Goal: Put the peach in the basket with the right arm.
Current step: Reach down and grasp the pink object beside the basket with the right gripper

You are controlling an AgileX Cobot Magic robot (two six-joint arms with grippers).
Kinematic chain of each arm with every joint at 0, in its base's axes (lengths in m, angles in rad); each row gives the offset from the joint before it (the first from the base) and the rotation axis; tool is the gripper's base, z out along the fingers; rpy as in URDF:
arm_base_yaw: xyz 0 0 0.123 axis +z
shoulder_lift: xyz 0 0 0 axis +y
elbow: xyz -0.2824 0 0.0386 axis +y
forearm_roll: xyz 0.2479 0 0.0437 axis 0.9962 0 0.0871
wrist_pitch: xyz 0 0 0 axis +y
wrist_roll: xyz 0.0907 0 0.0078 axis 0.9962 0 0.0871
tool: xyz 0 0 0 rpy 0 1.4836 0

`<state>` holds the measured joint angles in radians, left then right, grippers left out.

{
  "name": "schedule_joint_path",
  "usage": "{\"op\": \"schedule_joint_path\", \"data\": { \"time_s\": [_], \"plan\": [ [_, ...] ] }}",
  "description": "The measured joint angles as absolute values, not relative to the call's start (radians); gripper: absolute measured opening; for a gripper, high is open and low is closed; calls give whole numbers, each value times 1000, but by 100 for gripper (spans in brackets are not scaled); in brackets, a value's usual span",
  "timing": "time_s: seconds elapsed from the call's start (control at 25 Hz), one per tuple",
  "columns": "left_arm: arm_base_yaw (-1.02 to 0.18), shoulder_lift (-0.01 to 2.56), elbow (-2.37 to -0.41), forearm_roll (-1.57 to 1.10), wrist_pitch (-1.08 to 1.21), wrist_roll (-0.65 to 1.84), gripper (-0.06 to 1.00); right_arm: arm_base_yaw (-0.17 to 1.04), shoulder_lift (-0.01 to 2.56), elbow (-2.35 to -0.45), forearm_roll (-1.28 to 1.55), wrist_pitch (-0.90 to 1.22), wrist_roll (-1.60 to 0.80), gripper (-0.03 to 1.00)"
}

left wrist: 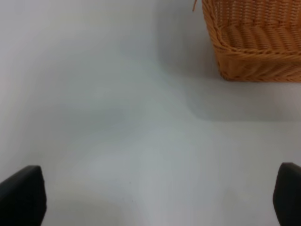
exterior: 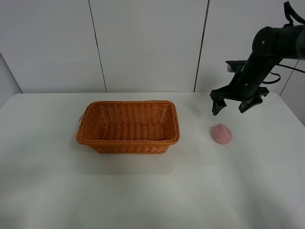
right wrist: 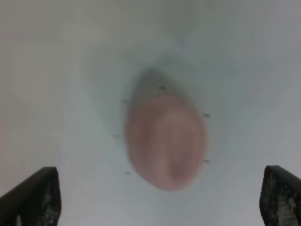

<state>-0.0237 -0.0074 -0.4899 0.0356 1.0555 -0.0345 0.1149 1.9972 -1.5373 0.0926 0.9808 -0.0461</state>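
A small pink peach (exterior: 222, 133) lies on the white table, to the right of the orange-brown wicker basket (exterior: 127, 126), which holds nothing. My right gripper (exterior: 237, 106) hangs open in the air above and just behind the peach, its black arm (exterior: 267, 52) coming in from the upper right. In the right wrist view the peach (right wrist: 165, 139) appears blurred between the two spread fingertips (right wrist: 33, 195), with nothing gripped. The left wrist view shows a corner of the basket (left wrist: 254, 42) and my left gripper (left wrist: 157, 197), its fingertips far apart over bare table.
The white table (exterior: 143, 191) stretches wide around the basket, with a pale panelled wall behind it. The left arm itself is outside the exterior high view.
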Motion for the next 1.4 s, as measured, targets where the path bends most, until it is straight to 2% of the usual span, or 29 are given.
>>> {"op": "schedule_joint_path", "data": {
  "time_s": [1.2,1.28,1.4],
  "plan": [
    [-24,-7,-490,36,1055,-34,99,115,2220,-1538,65,891,0,64],
    [-24,-7,-490,36,1055,-34,99,115,2220,-1538,65,893,0,62],
    [-24,-7,-490,36,1055,-34,99,115,2220,-1539,64,901,0,48]
  ]
}}
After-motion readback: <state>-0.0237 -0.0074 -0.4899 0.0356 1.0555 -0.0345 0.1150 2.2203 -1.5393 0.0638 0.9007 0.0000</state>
